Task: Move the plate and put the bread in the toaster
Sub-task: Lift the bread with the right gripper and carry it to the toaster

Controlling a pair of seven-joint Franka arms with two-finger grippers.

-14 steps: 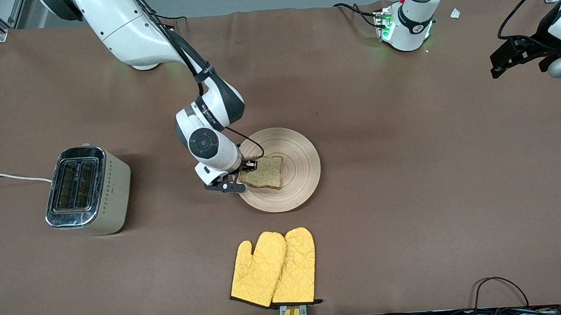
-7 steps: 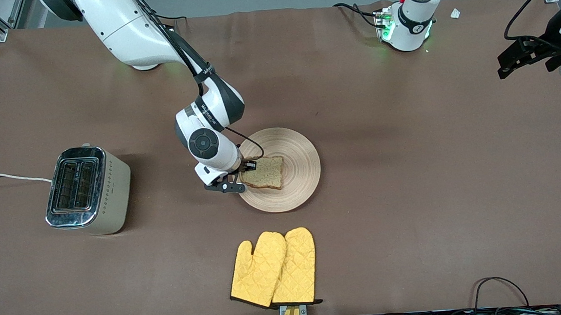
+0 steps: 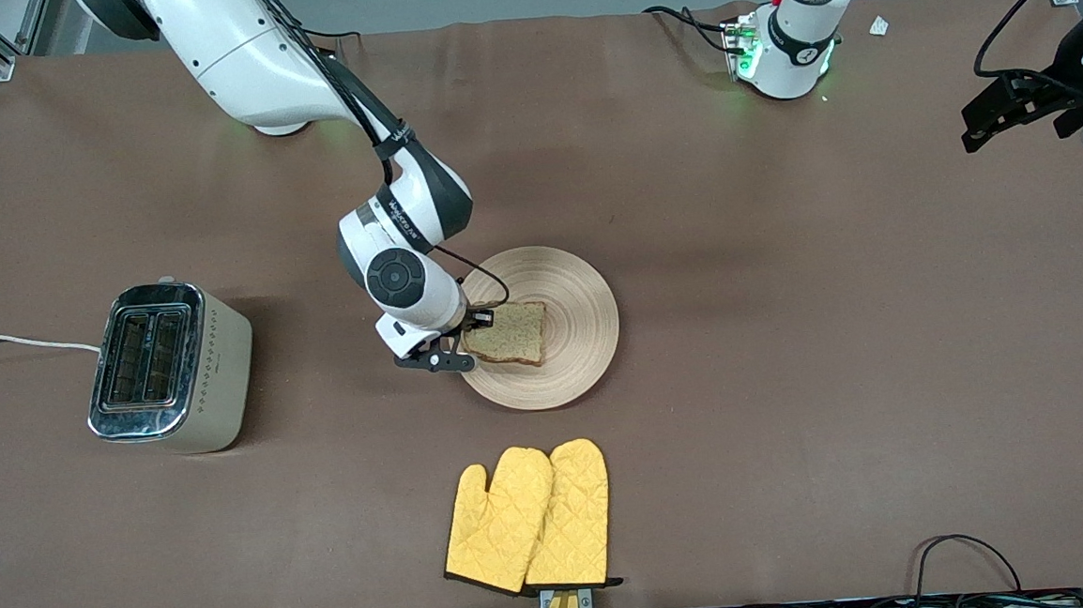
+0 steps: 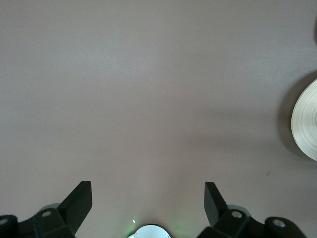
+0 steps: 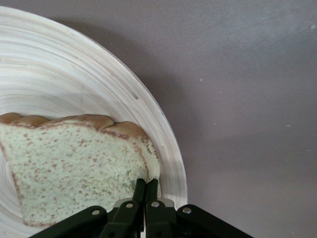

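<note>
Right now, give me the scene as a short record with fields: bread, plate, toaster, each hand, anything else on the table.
bread: one slice lying on the plate, its edge pinched by the right hand
plate: on the table, mid-table
toaster: upright toward the right arm's end, both slots empty
right hand: shut on the bread's edge, low over the plate's rim
left hand: open, waiting over bare table at the left arm's end
other: yellow oven mitts, nearer the front camera than the plate
</note>
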